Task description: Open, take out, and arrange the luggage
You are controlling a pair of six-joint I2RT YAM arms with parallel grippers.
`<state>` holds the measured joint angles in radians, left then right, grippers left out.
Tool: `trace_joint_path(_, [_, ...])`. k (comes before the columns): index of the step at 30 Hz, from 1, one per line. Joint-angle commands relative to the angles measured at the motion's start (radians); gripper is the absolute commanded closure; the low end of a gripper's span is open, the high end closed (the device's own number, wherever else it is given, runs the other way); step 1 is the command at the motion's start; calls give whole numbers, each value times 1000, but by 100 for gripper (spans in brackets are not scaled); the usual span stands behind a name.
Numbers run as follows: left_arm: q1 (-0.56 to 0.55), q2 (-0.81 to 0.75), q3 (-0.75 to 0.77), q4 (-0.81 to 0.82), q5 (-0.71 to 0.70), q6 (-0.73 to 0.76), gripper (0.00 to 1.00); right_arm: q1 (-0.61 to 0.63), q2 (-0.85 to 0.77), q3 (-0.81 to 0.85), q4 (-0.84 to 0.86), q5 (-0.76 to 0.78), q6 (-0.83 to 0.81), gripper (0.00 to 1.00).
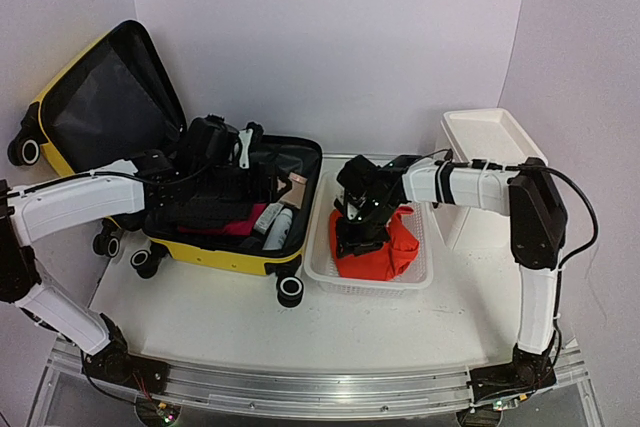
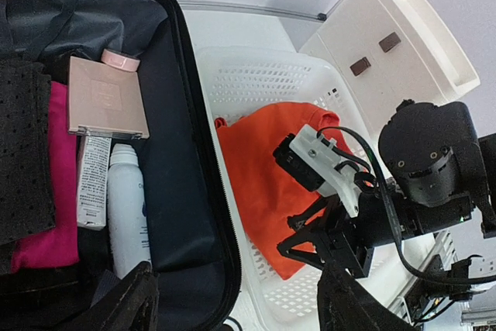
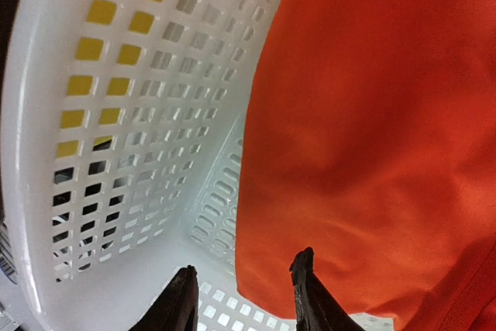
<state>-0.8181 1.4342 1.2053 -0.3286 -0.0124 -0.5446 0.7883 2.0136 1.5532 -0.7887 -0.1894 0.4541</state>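
It's bright in here: soft, even light from above, nothing harsh. The tabletop (image 1: 220, 317) is washed nearly white, and the luggage (image 1: 225, 255) and basket (image 1: 318, 269) throw only faint, fuzzy shadows on it. The pale walls (image 1: 330, 37) carry a lilac cast. The dark lining (image 1: 110, 97) swallows detail. From the left wrist the wide lens bends straight edges near the corners, the left hand (image 2: 236, 277) is a dark, soft-edged blur at the bottom, and a bottle (image 2: 128, 207) has a mild sheen. From the right wrist everything is very close: the orange cloth (image 3: 372, 114) looks slightly soft, the basket wall glares white, and the right hand (image 3: 242, 300) is a black silhouette.
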Motion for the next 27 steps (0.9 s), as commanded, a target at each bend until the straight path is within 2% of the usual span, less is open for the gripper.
trace_joint_path(1, [11,-69,-38,61,-44,37,29,43,15,75,-121,130,45,59])
trace_joint_path(7, [19,-90,-63,72,-43,38,29,83,80,94,-173,188,46,59])
trace_joint_path(17, [23,-122,-83,81,-45,34,29,105,179,118,-140,275,68,59])
trace_joint_path(19, [23,-125,-85,82,-48,33,29,116,189,125,-137,304,78,66])
trace_joint_path(21, [25,-128,-89,84,-51,29,29,126,190,130,-123,316,85,80])
trace_joint_path(25, [25,-132,-97,89,-48,21,29,129,176,133,-99,274,90,99])
trace_joint_path(27, [25,-131,-96,91,-45,20,29,130,148,127,-81,233,100,100])
